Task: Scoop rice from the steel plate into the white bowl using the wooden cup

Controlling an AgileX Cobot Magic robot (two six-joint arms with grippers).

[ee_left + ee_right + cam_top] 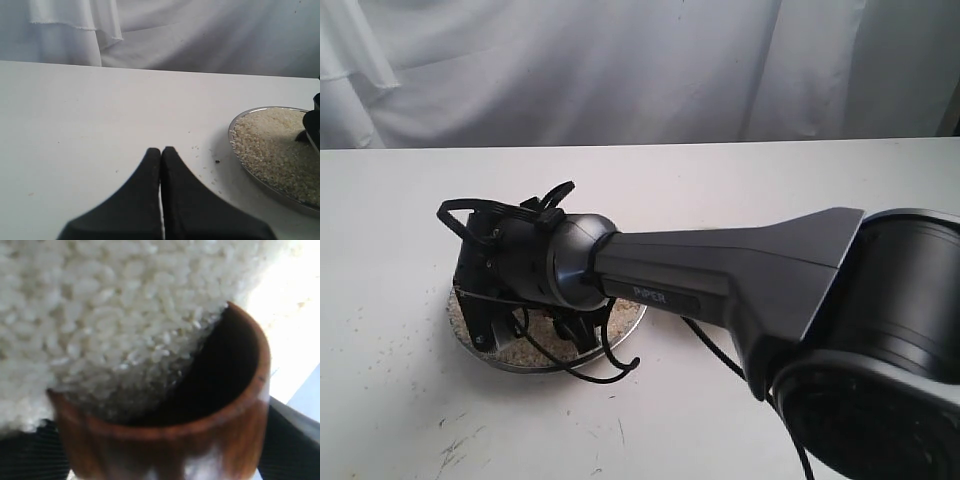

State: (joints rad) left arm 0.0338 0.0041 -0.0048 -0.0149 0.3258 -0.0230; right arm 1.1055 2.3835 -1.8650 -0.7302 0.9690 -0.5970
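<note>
only the right wrist view shows the grip: the right tool grasps the cup, with dark pads on either side of its wall. the cup's mouth is tipped into the rice, and grains lie against its rim. this close view is blurred. from outside, the arm hides the cup and much of the plate; rice shows just beneath the tool. the left wrist view alone shows the left tool, clenched with its tips touching and holding nothing, over bare desk. the plate lies off to its side, cut off at the frame edge.
</note>
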